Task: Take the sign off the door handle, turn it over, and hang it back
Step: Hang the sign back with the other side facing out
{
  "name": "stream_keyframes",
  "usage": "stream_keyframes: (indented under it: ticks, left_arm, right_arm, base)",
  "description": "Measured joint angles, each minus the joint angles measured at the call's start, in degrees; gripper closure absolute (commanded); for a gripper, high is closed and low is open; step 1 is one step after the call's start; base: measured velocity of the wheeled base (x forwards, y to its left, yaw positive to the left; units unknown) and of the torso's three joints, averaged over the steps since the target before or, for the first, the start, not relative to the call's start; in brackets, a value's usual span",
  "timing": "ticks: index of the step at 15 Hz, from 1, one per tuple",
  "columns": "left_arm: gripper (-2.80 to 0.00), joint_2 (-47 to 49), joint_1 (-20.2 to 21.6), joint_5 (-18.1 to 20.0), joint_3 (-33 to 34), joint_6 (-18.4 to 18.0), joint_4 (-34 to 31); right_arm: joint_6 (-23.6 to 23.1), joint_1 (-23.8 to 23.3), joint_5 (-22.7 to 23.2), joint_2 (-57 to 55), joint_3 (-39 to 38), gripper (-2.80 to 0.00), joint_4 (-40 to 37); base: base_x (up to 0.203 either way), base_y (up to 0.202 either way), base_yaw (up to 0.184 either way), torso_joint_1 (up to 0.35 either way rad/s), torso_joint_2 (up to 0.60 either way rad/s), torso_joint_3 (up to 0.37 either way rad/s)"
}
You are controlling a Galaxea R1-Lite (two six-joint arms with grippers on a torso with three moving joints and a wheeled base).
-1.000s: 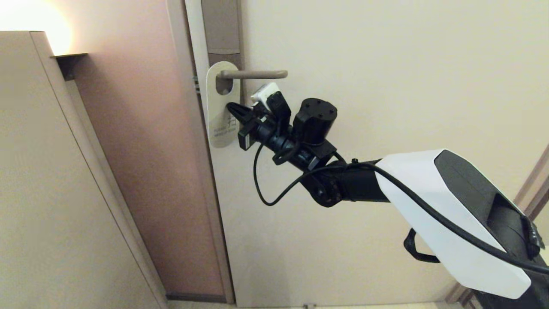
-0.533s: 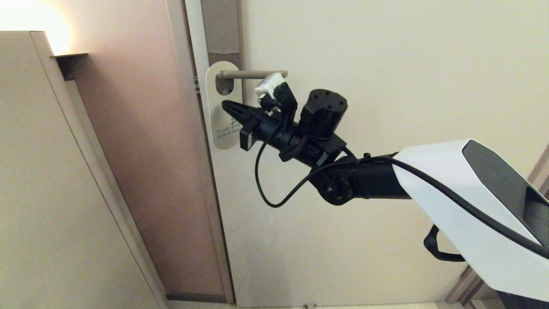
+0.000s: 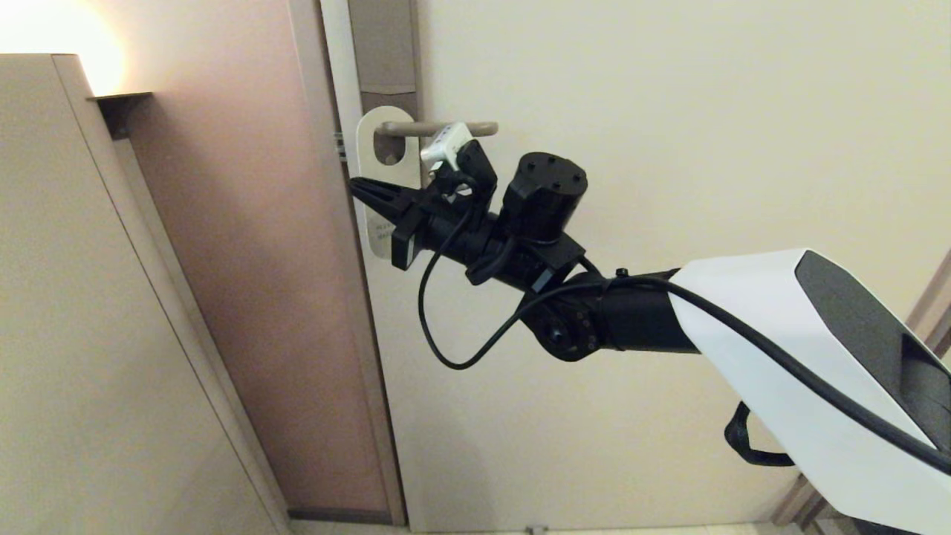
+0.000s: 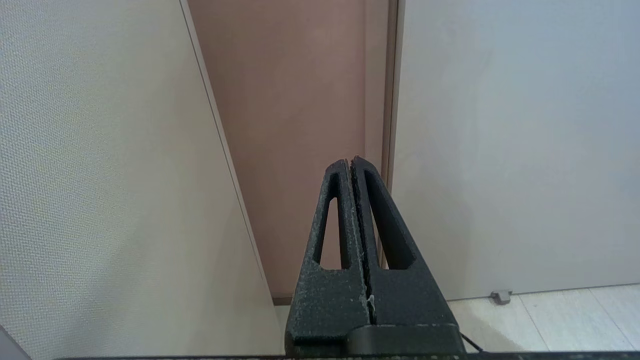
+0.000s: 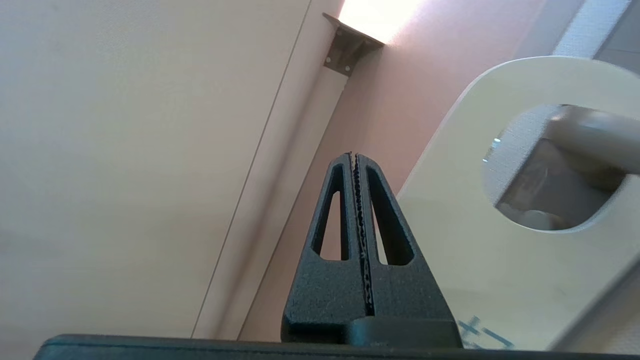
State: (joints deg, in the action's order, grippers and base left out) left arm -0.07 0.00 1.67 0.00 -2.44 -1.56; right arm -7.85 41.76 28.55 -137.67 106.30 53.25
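Observation:
The sign (image 3: 368, 159) hangs by its oval hole on the door handle (image 3: 405, 128), its white face with small print turned toward me. My right gripper (image 3: 355, 183) is shut and holds nothing. Its tips lie across the front of the sign's middle and reach just past the edge nearest the door frame. In the right wrist view the shut gripper (image 5: 354, 156) points beside the sign (image 5: 480, 250), and the handle (image 5: 595, 135) shows through the hole. My left gripper (image 4: 350, 162) is shut and empty, parked low and facing the door's foot.
A tall brown backplate (image 3: 383, 44) rises above the handle on the cream door (image 3: 631, 111). A pinkish wall (image 3: 245, 223) and a beige panel (image 3: 74, 297) stand beside the door frame. A small doorstop (image 4: 500, 296) sits on the floor.
My right gripper has stayed shut and slid across the sign's face toward the door frame, rising slightly. Its tips now poke past the sign's edge. The left arm has not moved.

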Motion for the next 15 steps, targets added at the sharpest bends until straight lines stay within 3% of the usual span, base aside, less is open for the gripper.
stream_keyframes:
  ticks: [4,10,15]
  left_arm:
    - [0.0,0.0,0.0,-0.02,0.0,0.01,-0.01]
    - [0.0,0.0,0.0,-0.07,0.0,0.01,0.0]
    - [0.0,0.0,0.0,-0.01,0.0,-0.01,0.0]
  right_arm:
    - [-0.8,0.37,-0.7,-3.6,4.33,0.0,0.12]
    - [-1.38,-3.66,-4.74,-7.26,6.24,0.0,0.13]
    - [-1.38,-5.87,-5.25,-8.31,6.29,0.0,0.11]
  base:
    - [0.0,0.0,0.0,0.0,0.0,0.0]
    - [0.0,0.0,0.0,0.0,0.0,0.0]
    - [0.0,0.0,0.0,0.0,0.0,0.0]
